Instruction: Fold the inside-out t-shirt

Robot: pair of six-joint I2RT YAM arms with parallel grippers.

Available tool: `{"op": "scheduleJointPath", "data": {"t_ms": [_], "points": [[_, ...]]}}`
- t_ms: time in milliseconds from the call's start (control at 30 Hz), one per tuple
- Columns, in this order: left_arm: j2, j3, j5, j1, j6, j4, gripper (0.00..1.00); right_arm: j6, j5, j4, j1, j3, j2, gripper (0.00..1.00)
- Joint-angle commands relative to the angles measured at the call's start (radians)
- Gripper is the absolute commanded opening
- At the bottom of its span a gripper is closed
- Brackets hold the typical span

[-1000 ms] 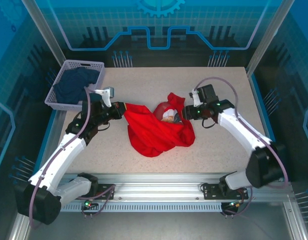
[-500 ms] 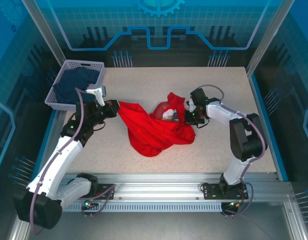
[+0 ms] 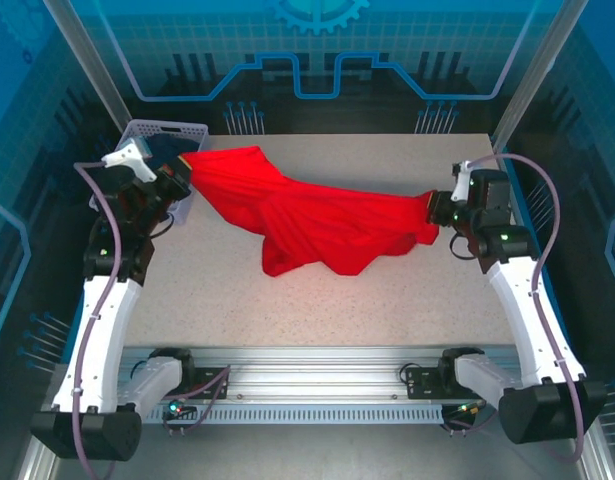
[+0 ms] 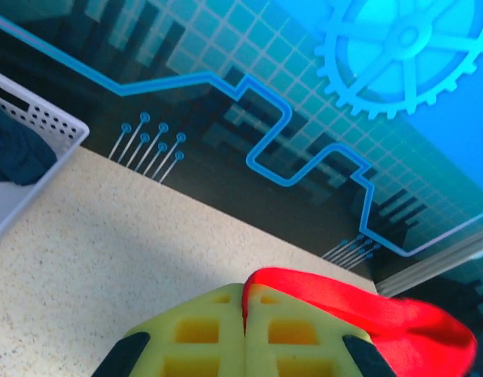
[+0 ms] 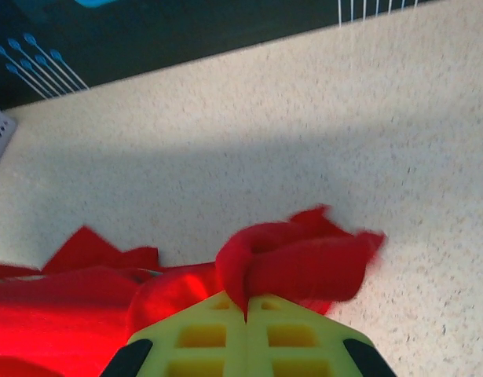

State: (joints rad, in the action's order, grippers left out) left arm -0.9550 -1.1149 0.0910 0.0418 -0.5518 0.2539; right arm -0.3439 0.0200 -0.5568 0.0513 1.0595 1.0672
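Inside-out t-shirt (image 3: pixel 317 215), soft red cloth, drapes in folds, ends clamped in left gripper (image 3: pixel 183 172) and right gripper (image 3: pixel 433 210)

Top view: bright, even light from overhead. The speckled counter (image 3: pixel 387 300) is well exposed, and the picture darkens toward the blue side walls. There is a faint, soft shadow under the t-shirt (image 3: pixel 307 215); its red is oversaturated, so some folds are lost.
Left wrist view: backdrop crisp, with a soft shadow band lying diagonally across the counter.
Right wrist view: broad grey shadow band. The nearest cloth is blurred, and the red is blown out at lower left.
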Motion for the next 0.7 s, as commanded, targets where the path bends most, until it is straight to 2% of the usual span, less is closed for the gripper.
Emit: {"op": "scheduleJointPath", "data": {"t_ms": [0, 133, 300, 467, 533, 667], "points": [[0.006, 0.010, -0.003, 0.026, 0.002, 0.044, 0.00, -0.003, 0.033, -0.012, -0.011, -0.089, 0.066, 0.02], [-0.003, 0.082, 0.049, 0.027, -0.004, 0.033, 0.00, 0.007, 0.049, -0.011, 0.007, -0.112, 0.168, 0.15], [-0.027, 0.140, 0.120, 0.026, -0.019, 0.019, 0.00, 0.028, -0.021, -0.063, 0.070, -0.101, 0.235, 0.35], [-0.032, 0.159, 0.137, 0.027, -0.018, 0.009, 0.00, 0.044, -0.100, -0.053, 0.282, -0.145, 0.244, 0.44], [-0.033, 0.162, 0.142, 0.026, -0.016, 0.007, 0.00, 0.048, -0.180, -0.052, 0.387, -0.154, 0.265, 0.49], [-0.036, 0.167, 0.147, 0.026, -0.018, -0.004, 0.00, 0.037, -0.333, -0.055, 0.528, -0.143, 0.346, 0.52]]}}
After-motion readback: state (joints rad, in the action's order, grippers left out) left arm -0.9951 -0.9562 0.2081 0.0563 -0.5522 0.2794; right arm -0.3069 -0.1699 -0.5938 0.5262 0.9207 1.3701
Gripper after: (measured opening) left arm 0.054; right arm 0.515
